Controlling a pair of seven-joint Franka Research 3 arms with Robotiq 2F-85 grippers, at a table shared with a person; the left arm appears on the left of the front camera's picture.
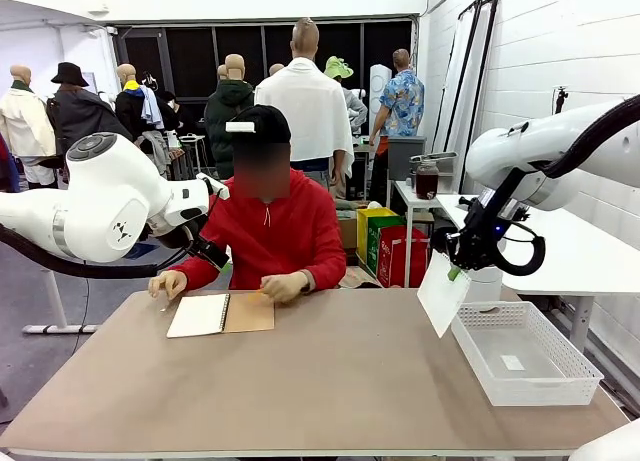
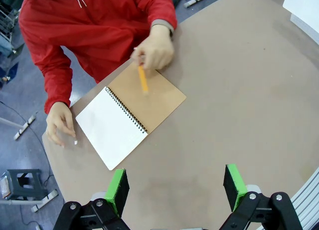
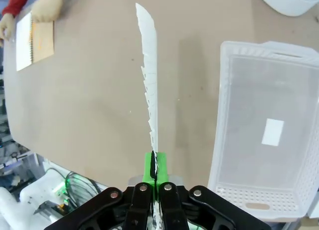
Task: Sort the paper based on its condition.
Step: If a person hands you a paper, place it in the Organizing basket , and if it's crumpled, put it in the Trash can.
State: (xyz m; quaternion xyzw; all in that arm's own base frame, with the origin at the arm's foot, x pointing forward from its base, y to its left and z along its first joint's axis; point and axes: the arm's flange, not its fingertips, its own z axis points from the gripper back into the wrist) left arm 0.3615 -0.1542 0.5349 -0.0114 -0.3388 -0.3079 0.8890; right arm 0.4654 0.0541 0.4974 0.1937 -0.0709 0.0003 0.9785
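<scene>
The room beyond my brown table (image 1: 330, 381).
A white painted brick wall (image 1: 560, 61) runs along my right, with a white side table (image 1: 580, 256) against it; dark windows (image 1: 200, 56) span the far end, and the floor (image 1: 20, 301) is grey, a small black stool (image 2: 20, 182) standing on it.

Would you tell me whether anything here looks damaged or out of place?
The thin white paper sheet pinched in the right jaws has one ragged edge, with torn tabs along it, as if ripped from a spiral binding. It hangs beside the white plastic mesh basket, not in it.
</scene>
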